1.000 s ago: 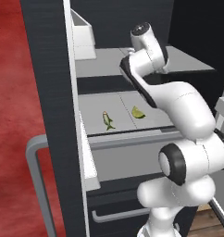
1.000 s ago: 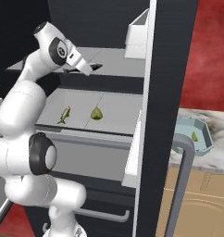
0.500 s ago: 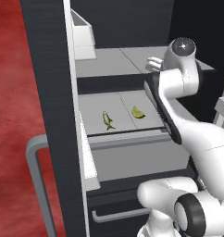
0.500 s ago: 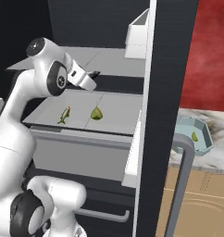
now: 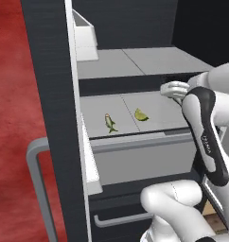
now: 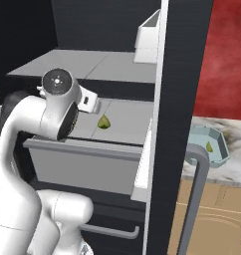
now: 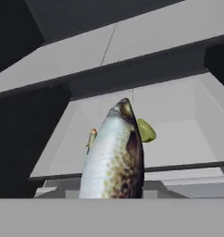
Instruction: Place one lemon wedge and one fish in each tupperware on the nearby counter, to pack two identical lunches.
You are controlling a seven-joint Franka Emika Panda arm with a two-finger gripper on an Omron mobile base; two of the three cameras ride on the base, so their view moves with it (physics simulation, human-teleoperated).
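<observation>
Held: speckled silver-brown fish (image 7: 115, 157), clamped in narrow fingers at bottom centre of hand view, ready for carrying out.
Shelf: small second fish (image 5: 110, 122) and yellow-green lemon wedge (image 5: 141, 115), centre, waiting.
Destination: pale blue octagonal tupperware (image 6: 223, 146), right edge, wedge inside, lacking fish.

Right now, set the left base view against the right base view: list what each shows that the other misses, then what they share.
Left base view: a small fish lying on the grey fridge shelf, just left of the shelf lemon wedge and apart from it.
Right base view: the pale blue tupperware on the marbled counter, with a second lemon wedge inside it.
Both: the shelf lemon wedge, the white bin on the inside of the fridge door, the fridge door's grey handle and the robot arm.
</observation>
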